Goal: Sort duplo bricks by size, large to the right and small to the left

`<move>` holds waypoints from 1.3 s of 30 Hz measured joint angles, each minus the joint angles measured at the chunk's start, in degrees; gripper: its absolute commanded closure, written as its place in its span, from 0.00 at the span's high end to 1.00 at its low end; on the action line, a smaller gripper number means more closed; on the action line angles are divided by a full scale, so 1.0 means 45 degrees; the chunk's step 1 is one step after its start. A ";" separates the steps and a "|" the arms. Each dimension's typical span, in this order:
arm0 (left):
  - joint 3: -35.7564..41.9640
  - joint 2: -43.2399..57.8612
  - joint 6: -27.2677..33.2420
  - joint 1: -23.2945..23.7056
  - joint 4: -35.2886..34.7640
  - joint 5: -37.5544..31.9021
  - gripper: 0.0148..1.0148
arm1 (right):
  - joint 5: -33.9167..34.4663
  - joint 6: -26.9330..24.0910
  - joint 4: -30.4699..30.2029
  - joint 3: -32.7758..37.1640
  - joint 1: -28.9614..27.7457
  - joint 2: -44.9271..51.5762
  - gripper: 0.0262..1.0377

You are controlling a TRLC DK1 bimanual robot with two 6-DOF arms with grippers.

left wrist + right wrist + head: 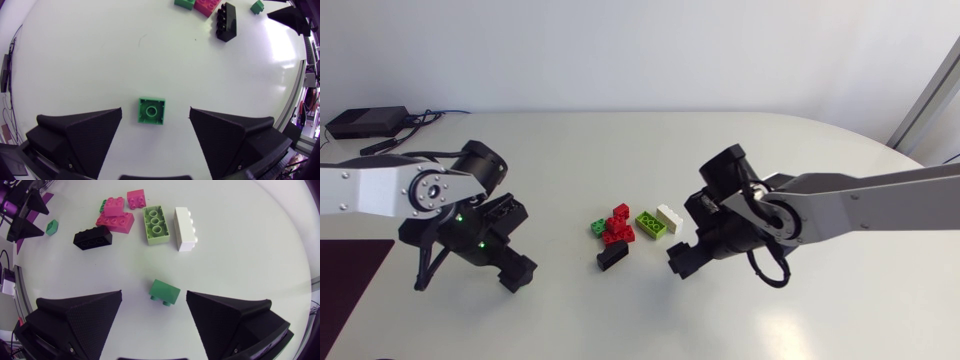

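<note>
At the left, the left claw [155, 108] hangs spread wide over a small square green brick [151, 110]. The brick sits stud-down on the smooth white table [100, 55], squarely between the matte wedge fingers and touching neither, so a straight drop and squeeze should do.

In the middle lies the pile of glossy plastic: a black brick [612, 257], red bricks [618, 225], a long lime brick [651, 223] and a white brick [669, 217].

At the right, the right claw [154, 292] is also apart, with a tipped green brick [165, 291] loose between its fingers.
</note>
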 measured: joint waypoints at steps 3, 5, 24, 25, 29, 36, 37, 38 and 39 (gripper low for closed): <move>0.0316 -0.0466 0.0000 0.0005 -0.0180 0.0000 0.97 | 0.0189 0.0010 0.0005 0.0345 0.0136 0.0806 0.85; 0.0408 -0.0685 0.0005 0.0015 -0.0243 0.0000 0.97 | 0.0345 0.0015 0.0000 0.0471 0.0131 0.1224 0.83; 0.0408 -0.2200 0.0539 0.0107 -0.0355 0.0005 0.97 | 0.0243 -0.0141 0.0656 0.0243 -0.0136 0.0874 0.24; 0.0408 -0.2268 0.0607 0.0170 -0.0355 0.0005 0.97 | 0.0160 -0.0296 0.0602 0.0136 0.0092 0.0573 0.24; 0.0408 -0.2569 0.1039 0.0772 -0.0491 0.0034 0.97 | -0.0413 -0.0884 -0.0194 0.0097 0.1817 -0.0369 0.25; 0.0369 -0.3172 0.1511 0.1661 -0.0831 0.0146 0.97 | -0.1948 -0.1753 -0.1851 0.1705 0.4012 0.0947 0.83; 0.0335 -0.3279 0.1535 0.1671 -0.0835 0.0155 0.97 | -0.2011 -0.1851 -0.1991 0.2055 0.4216 0.1239 0.96; 0.0316 -0.3342 0.1545 0.1671 -0.0865 0.0194 0.97 | -0.2045 -0.1957 -0.2021 0.2312 0.4381 0.1418 0.97; 0.0311 -0.3381 0.1574 0.1666 -0.0894 0.0243 0.97 | -0.2055 -0.2011 -0.2021 0.2526 0.4507 0.1501 0.97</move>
